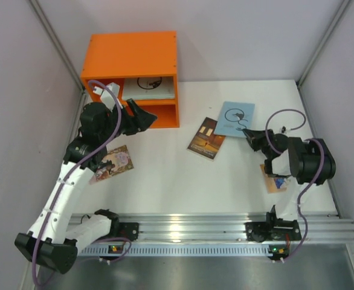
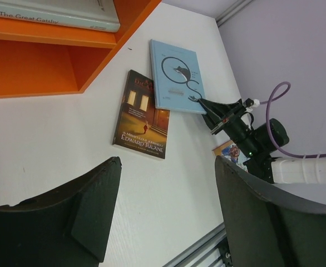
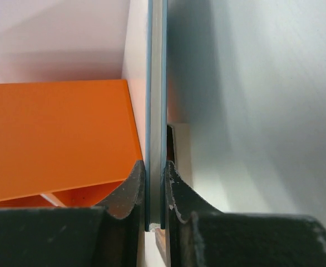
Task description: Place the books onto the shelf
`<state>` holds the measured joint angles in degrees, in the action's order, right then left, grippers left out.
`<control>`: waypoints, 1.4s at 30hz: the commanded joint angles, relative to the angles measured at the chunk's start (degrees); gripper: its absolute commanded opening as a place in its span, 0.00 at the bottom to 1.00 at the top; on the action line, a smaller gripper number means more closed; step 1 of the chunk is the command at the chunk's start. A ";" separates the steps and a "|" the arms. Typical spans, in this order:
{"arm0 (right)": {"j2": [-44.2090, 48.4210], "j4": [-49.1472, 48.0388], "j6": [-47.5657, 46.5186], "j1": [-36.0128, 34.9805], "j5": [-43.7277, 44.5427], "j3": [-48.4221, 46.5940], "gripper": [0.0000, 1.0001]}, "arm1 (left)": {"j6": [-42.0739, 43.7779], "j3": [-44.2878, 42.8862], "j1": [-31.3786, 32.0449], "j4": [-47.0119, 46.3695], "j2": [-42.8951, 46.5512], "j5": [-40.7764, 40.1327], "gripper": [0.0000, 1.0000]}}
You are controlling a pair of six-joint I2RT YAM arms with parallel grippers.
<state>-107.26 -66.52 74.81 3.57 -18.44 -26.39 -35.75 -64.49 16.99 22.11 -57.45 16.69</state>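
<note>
Our right claw (image 3: 153, 167) is pinched tight on the edge of the thin pale blue paperback book (image 1: 234, 118) on the white bench (image 1: 165, 181); our left claw (image 2: 167, 159) gapes empty before the bright orange shelf (image 1: 131, 51).

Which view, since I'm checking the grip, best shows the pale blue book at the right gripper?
Right wrist: the pale blue book sits edge-on between the right gripper's shut fingers. The other views show its cover, gripper at one corner.

The setting was a robotics lab test cell: a white table (image 1: 165, 187) enclosed by plain pale panels (image 1: 255, 36) (metal-framed at the corners), with an extruded aluminium rail (image 1: 195, 225) at its near edge.
</note>
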 commanded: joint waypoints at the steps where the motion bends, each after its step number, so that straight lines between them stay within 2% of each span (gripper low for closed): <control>1: 8.46 -2.24 -0.71 1.70 -7.13 -0.32 0.00 | 3.14 -5.64 -1.00 5.12 -1.78 3.35 0.74; 5: 19.07 2.44 -1.42 1.96 -12.31 0.99 0.00 | 3.06 -7.49 -2.66 7.25 -3.02 8.43 0.74; 6: 20.94 3.67 -1.50 2.05 -15.11 1.17 0.00 | 2.01 -6.97 -3.62 7.16 -3.02 11.76 0.74; 9: 29.87 13.14 -2.82 1.70 -18.29 1.69 0.00 | 0.33 -5.31 -5.21 6.02 -2.67 15.55 0.75; 10: 32.53 20.92 -5.09 1.53 -19.78 1.61 0.00 | -0.02 -4.69 -5.83 5.49 -2.75 18.44 0.77; 12: 40.88 30.26 -8.87 1.26 -22.07 0.73 0.00 | -1.59 -3.11 -7.93 3.74 -4.07 22.93 0.77; 13: 43.60 40.66 -13.15 1.17 -22.43 -0.75 0.00 | -2.39 -2.58 -8.46 3.21 -4.51 26.78 0.75; 15: 51.08 51.96 -16.61 0.74 -23.91 -2.08 0.00 | -4.41 -0.21 -8.73 -0.83 -5.04 29.44 0.73; 16: 53.01 53.32 -16.97 0.73 -25.06 -2.17 0.00 | -4.94 0.58 -8.73 -2.06 -4.95 30.50 0.73; 19: 61.00 52.99 -12.33 0.03 -29.02 -0.33 0.00 | -7.22 4.80 -8.30 -6.72 -4.60 33.75 0.74; 23: 66.72 52.73 -7.76 -3.13 -29.91 1.51 0.00 | -8.37 9.36 -4.27 -11.20 -3.55 32.36 0.75; 26: 69.02 46.50 -0.82 -8.92 -28.15 3.80 0.00 | -11.26 13.67 -2.50 -15.24 -2.49 31.65 0.76; 27: 68.94 43.26 1.81 -12.07 -26.67 4.24 0.00 | -12.49 14.91 -2.14 -16.99 -2.23 31.91 0.77; 28: 68.68 42.19 2.53 -13.84 -25.87 4.50 0.00 | -13.64 16.14 -1.88 -21.27 -1.62 32.00 0.77; 31: 66.84 40.16 3.33 -19.64 -22.62 3.72 0.00 | -16.90 19.31 -1.17 -26.57 -0.82 31.65 0.78; 40: 63.67 35.06 4.73 -26.51 -16.99 1.78 0.00 | -19.80 22.47 -0.47 -26.94 -0.21 29.29 0.77; 42: 62.18 33.05 5.35 -28.08 -16.20 1.78 0.00 | -21.81 23.88 -0.47 -30.08 0.23 29.10 0.74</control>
<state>-44.56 -22.28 78.04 -22.13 -37.26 -21.08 -54.89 -42.19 16.25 -0.80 -58.98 46.48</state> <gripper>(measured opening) 0.093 0.753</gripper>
